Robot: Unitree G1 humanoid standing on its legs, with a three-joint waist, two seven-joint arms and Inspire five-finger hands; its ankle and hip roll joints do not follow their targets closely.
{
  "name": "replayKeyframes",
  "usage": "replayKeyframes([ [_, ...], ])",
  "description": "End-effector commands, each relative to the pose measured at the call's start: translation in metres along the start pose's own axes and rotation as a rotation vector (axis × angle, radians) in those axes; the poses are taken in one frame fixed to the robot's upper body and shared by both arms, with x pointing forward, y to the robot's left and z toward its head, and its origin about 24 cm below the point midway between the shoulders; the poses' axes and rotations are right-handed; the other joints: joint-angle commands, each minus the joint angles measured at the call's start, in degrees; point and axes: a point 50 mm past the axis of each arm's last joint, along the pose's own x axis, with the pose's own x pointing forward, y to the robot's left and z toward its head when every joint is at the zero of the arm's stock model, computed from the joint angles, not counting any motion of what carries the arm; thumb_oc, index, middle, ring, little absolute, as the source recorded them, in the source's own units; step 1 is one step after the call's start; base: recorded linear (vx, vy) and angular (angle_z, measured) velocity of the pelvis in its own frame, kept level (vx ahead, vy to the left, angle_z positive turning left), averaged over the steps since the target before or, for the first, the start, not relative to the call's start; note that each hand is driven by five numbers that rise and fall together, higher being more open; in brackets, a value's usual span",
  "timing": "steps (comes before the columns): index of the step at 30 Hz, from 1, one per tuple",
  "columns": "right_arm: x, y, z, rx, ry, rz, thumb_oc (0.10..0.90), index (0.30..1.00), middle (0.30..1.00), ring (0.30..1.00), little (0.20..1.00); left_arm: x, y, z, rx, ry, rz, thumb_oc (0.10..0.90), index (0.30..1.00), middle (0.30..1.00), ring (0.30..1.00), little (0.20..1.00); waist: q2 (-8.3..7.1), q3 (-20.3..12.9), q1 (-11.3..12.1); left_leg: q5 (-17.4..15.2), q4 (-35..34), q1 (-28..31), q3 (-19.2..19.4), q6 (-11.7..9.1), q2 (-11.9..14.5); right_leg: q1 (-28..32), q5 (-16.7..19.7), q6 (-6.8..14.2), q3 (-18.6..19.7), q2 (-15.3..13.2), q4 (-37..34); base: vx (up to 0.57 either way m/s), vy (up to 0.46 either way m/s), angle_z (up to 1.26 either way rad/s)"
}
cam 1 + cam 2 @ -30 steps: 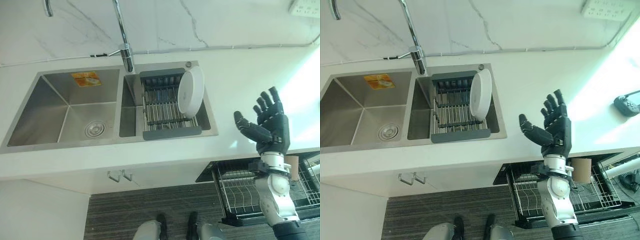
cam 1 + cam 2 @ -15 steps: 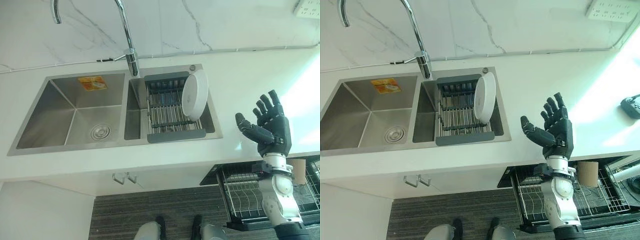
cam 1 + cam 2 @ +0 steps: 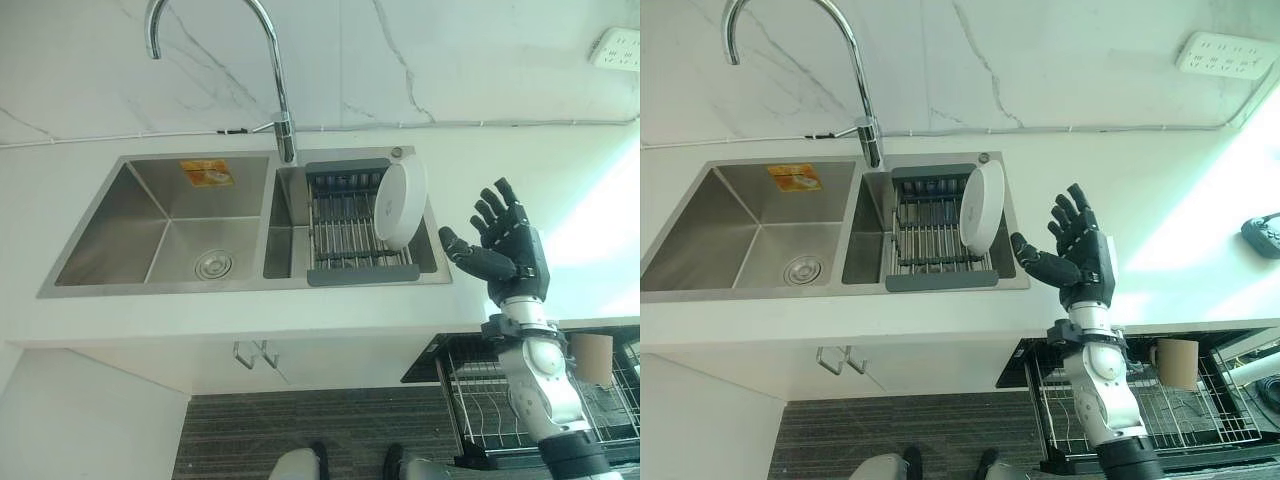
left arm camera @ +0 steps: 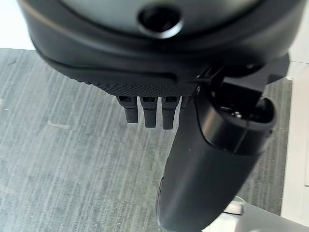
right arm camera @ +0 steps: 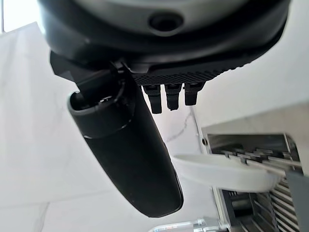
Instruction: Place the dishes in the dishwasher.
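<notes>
A white plate [image 3: 399,203] stands on edge at the right end of a dish rack [image 3: 345,225] set in the sink's right basin. My right hand [image 3: 505,250] is raised over the counter just to the right of the plate, open, fingers spread and holding nothing. From the right wrist view the plate [image 5: 222,171] lies past the thumb [image 5: 130,154], apart from it. Below the counter at the lower right, the dishwasher's wire rack [image 3: 1200,420] is pulled out. My left hand [image 4: 212,159] hangs open above the floor.
A tall curved faucet [image 3: 270,60] rises behind the sink, and the left basin [image 3: 180,225] has a drain. A tan cup [image 3: 1177,362] sits in the dishwasher rack. A black device [image 3: 1262,236] lies on the counter at the far right.
The camera has shifted, sliding the whole scene right and down. My right hand has moved left, closer to the plate, and stays open.
</notes>
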Motion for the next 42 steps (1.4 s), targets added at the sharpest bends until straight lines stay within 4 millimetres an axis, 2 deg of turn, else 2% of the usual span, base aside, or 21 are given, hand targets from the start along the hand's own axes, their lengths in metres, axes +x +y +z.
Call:
replayKeyframes([
  [1,0.024,0.021,0.056,0.075,-0.266,0.071,0.800,0.900,0.900,0.900,0.900,0.002,0.019,-0.024,0.081,0.080,0.071,0.800,0.900,0.900,0.900,0.900,-0.18,-1.6,0.8,-4.8,-0.5,0.6,-1.1,-2.0,2.5,3.2,-8.2,4.1,-0.3,-3.2,0.6,0.03,0.004,0.14],
  [3,0.027,0.023,0.055,0.073,-0.260,0.068,0.800,0.900,0.900,0.900,0.900,0.002,0.026,-0.017,0.243,0.016,0.125,0.800,0.900,0.900,0.900,0.900,-0.12,-1.7,1.0,-4.7,-0.5,0.6,-1.3,-2.1,2.4,3.3,-8.2,4.1,-0.4,-3.3,0.6,0.01,0.001,0.05],
  [9,0.039,0.027,0.051,0.093,-0.237,0.030,0.800,0.900,0.900,0.900,0.900,0.001,0.032,-0.001,0.368,-0.056,0.174,0.800,0.900,0.900,0.900,0.900,0.16,-1.6,1.7,-4.4,-0.5,0.5,-1.7,-2.2,2.3,3.5,-8.2,3.8,-0.5,-3.3,0.6,0.02,0.001,0.01],
  [12,0.048,0.031,0.049,0.105,-0.215,0.011,0.800,0.900,0.900,0.900,0.900,0.001,0.034,0.003,0.382,-0.052,0.173,0.800,0.900,0.900,0.900,0.900,0.39,-1.5,2.3,-4.2,-0.5,0.4,-2.2,-2.3,2.3,3.7,-8.3,3.7,-0.9,-3.4,0.6,0.04,0.004,0.02],
  [21,0.059,0.042,0.045,0.155,-0.174,0.003,0.800,0.900,0.900,0.900,0.900,0.001,0.036,-0.001,0.386,-0.035,0.164,0.800,0.900,0.900,0.900,0.900,0.43,-1.3,3.2,-3.9,-0.5,0.3,-2.6,-2.5,2.4,4.0,-8.4,3.4,-1.2,-3.4,0.6,0.03,0.008,0.01],
  [29,0.075,0.048,0.048,0.150,-0.151,-0.022,0.800,0.900,0.900,0.900,0.900,0.001,0.039,-0.004,0.366,-0.003,0.158,0.800,0.900,0.900,0.900,0.900,0.37,-0.7,4.7,-3.3,-0.5,-0.2,-3.7,-2.8,2.3,4.2,-8.4,3.1,-2.1,-3.4,0.6,0.03,0.012,0.08],
  [33,0.080,0.050,0.049,0.136,-0.142,-0.042,0.800,0.900,0.900,0.900,0.900,0.001,0.037,-0.005,0.363,0.003,0.154,0.800,0.900,0.900,0.900,0.900,0.55,-0.4,5.3,-3.0,-0.5,-0.5,-4.1,-3.0,2.2,4.3,-8.4,3.0,-2.6,-3.6,0.6,0.01,0.014,0.07],
  [37,0.087,0.042,0.047,0.087,-0.110,-0.127,0.800,0.900,0.900,0.900,0.900,0.001,0.037,-0.004,0.370,-0.002,0.152,0.800,0.900,0.900,0.900,0.900,0.86,0.0,5.8,-2.8,-0.5,-0.8,-4.5,-3.1,2.1,4.3,-8.3,3.0,-3.1,-3.9,0.6,0.00,0.014,0.09],
  [38,0.088,0.040,0.047,0.067,-0.102,-0.137,0.552,0.528,0.528,0.528,0.528,0.001,0.037,-0.003,0.371,-0.002,0.151,0.800,0.900,0.900,0.900,0.900,0.93,0.1,5.9,-2.8,-0.5,-0.9,-4.5,-3.2,2.1,4.3,-8.3,3.0,-3.1,-3.9,0.6,0.00,0.011,0.07],
  [39,0.090,0.039,0.047,0.052,-0.097,-0.142,0.400,0.300,0.300,0.300,0.300,0.001,0.037,-0.003,0.372,-0.003,0.151,0.800,0.900,0.900,0.900,0.900,0.94,0.2,6.0,-2.8,-0.5,-0.9,-4.6,-3.2,2.1,4.3,-8.3,3.0,-3.2,-3.9,0.6,0.00,0.010,0.05],
  [42,0.094,0.035,0.046,0.027,-0.082,-0.159,0.400,0.300,0.300,0.300,0.300,0.001,0.038,-0.003,0.375,-0.007,0.150,0.800,0.900,0.900,0.900,0.900,1.09,0.3,6.2,-2.7,-0.5,-1.0,-4.6,-3.2,2.1,4.2,-8.2,3.0,-3.3,-4.1,0.6,0.00,0.007,0.03],
])
